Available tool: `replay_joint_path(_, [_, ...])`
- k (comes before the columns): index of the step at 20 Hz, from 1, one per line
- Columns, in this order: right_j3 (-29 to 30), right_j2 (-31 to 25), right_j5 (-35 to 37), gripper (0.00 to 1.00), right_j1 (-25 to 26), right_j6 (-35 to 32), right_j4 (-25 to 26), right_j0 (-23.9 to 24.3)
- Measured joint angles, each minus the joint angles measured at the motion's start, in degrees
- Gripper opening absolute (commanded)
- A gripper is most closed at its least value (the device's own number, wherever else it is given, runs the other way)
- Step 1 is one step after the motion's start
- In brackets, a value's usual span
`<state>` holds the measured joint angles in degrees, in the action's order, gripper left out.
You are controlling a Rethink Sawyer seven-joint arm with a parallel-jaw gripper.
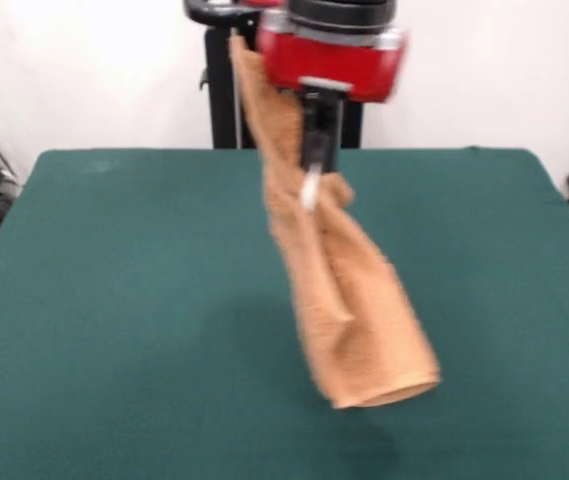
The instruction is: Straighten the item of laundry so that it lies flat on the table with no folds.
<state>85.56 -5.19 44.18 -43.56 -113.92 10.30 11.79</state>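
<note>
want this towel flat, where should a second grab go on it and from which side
Probably the bottom hem, approached from below or the picture's right. The towel hangs in a long twisted drape from the gripper, clear of the table; the lower edge is its free, widest part, so pulling there should open the folds.

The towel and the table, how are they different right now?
The towel is orange-tan; the table is dark green. The towel looks fluffy and rumpled, twisted into folds; the table top looks smooth and flat. The towel hangs up in the air from the gripper; the table lies level beneath it. The towel is small; the table is far bigger. Both look like cloth on the outside.
</note>
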Motion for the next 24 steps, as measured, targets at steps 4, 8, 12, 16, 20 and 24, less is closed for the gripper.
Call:
replay_joint_path(4, [1.1, 0.0, 0.0, 0.0, 0.1, -0.1, -5.1, -3.6])
replay_joint_path(8, [1.3, 0.0, 0.0, 0.0, 0.3, -0.1, -7.3, -5.7])
replay_joint_path(12, [1.3, 0.0, -0.2, 0.0, 0.4, -0.1, -7.6, -6.5])
replay_joint_path(16, [1.3, 0.0, -0.5, 0.0, 0.6, -0.1, -7.6, -5.0])
replay_joint_path(20, [1.3, 0.1, -0.7, 0.0, 1.3, -0.1, -7.4, -1.2])
replay_joint_path(24, [1.3, 0.1, -0.7, 0.0, 2.0, -0.1, -5.7, 2.3])
